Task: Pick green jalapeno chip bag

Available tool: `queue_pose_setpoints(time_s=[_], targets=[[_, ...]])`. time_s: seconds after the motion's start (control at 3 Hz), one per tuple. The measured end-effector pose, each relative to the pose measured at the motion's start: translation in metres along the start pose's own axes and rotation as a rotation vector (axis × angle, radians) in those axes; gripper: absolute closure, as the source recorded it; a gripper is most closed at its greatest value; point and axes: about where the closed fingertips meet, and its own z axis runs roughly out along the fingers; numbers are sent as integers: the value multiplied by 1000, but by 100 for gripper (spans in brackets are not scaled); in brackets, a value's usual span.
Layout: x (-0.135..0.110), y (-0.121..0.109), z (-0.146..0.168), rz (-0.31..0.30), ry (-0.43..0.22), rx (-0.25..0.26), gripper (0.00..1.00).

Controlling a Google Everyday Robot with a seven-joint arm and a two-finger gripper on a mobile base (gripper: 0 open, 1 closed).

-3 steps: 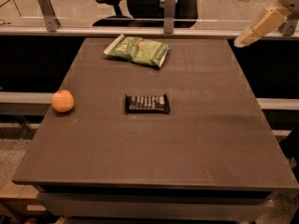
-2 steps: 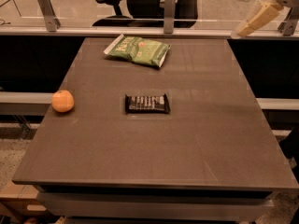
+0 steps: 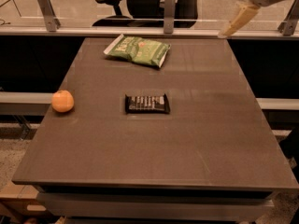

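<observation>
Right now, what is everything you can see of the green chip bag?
The chip bag is a crinkly green packet with pale lettering and white sealed ends, and it looks like thin plastic film. It seems unopened. It lies flat on the table near the far edge, left of centre, with its long side running across and slightly skewed. Only the table touches it. The candy bar lies apart, nearer the camera. The hand hangs above the far right corner, well clear of it.
</observation>
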Motion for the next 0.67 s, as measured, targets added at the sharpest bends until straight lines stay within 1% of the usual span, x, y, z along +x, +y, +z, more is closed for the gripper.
queue_pose_setpoints(time_s=[0.33, 0.67], targets=[[-2, 4, 33, -62, 44, -92, 0], [-5, 10, 59, -89, 51, -185, 0]])
